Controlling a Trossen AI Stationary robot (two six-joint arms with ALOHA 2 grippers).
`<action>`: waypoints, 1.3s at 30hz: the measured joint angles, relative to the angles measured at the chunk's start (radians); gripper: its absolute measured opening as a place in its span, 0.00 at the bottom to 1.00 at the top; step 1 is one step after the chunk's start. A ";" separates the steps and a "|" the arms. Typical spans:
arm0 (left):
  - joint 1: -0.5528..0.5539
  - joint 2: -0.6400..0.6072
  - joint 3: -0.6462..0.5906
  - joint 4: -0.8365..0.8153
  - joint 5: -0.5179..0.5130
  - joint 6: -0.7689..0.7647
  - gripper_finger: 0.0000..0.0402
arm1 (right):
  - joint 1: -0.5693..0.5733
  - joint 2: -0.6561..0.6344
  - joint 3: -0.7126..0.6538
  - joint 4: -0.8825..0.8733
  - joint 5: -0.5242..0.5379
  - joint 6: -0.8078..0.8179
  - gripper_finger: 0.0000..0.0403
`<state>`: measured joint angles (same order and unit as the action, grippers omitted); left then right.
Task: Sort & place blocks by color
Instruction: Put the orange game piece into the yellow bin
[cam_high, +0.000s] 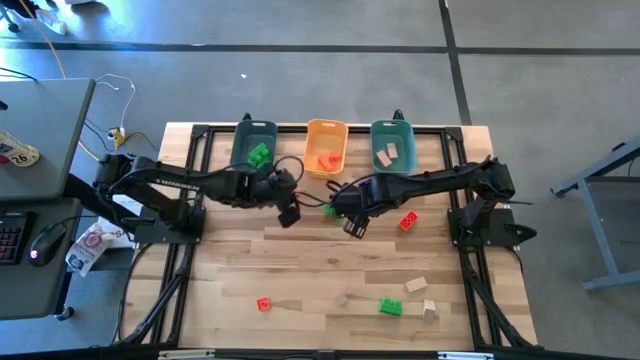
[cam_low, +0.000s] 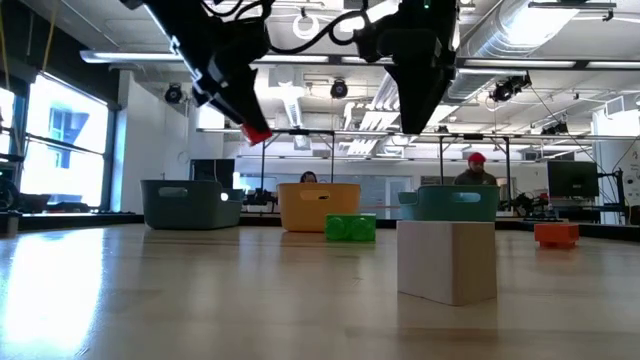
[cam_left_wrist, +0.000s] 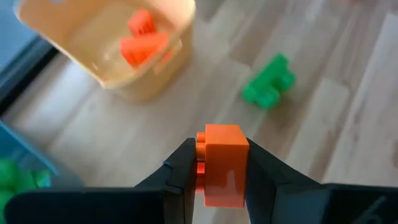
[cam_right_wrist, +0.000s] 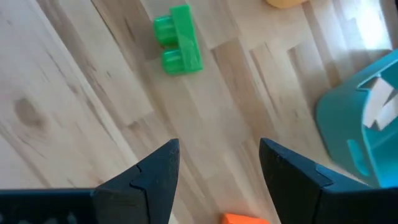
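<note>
Nearest the low camera stands a pale tan wooden cube (cam_low: 447, 262) on the light plank surface (cam_high: 300, 270); behind it lies a bright green studded block (cam_low: 350, 228), and a small red-orange block (cam_low: 556, 235) sits off to one side.

Held up off the surface, the left claw (cam_left_wrist: 217, 168) is clamped on a red-orange studded plastic block (cam_left_wrist: 222, 163), which shows between the two dark fingers in the left wrist view and as a red spot under the raised arm in the low view. From above, this claw (cam_high: 290, 212) hangs just in front of the orange plastic bin (cam_high: 325, 146), which already holds red-orange pieces (cam_left_wrist: 144, 38).

Over the middle of the surface, the right claw (cam_right_wrist: 217, 168) hovers with its fingers spread wide and nothing between them, the green studded block (cam_right_wrist: 178, 39) lying on the planks ahead of it.

Along the far edge stand three bins: a teal bin (cam_high: 253, 143) with green blocks, the orange one, and a second teal bin (cam_high: 392, 145) holding tan wooden pieces (cam_high: 386, 155).

Toward the near edge several loose blocks remain: a red one (cam_high: 263, 304), a green one (cam_high: 390, 307), and tan ones (cam_high: 416, 286) nearby.
</note>
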<state>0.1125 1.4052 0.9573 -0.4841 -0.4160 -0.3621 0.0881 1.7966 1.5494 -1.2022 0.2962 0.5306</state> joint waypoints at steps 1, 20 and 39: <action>0.014 0.000 0.000 0.024 0.000 0.020 0.19 | 0.005 0.000 0.000 0.005 0.000 0.015 0.52; 0.337 0.009 0.000 0.298 0.149 0.240 0.19 | 0.024 0.000 0.000 0.166 -0.008 0.088 0.52; 0.501 0.043 0.000 0.563 0.391 0.235 0.19 | 0.024 0.001 0.000 0.239 -0.007 0.097 0.52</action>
<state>0.6132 1.4480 0.9575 0.0785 -0.0252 -0.1271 0.1123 1.7977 1.5494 -0.9630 0.2893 0.6278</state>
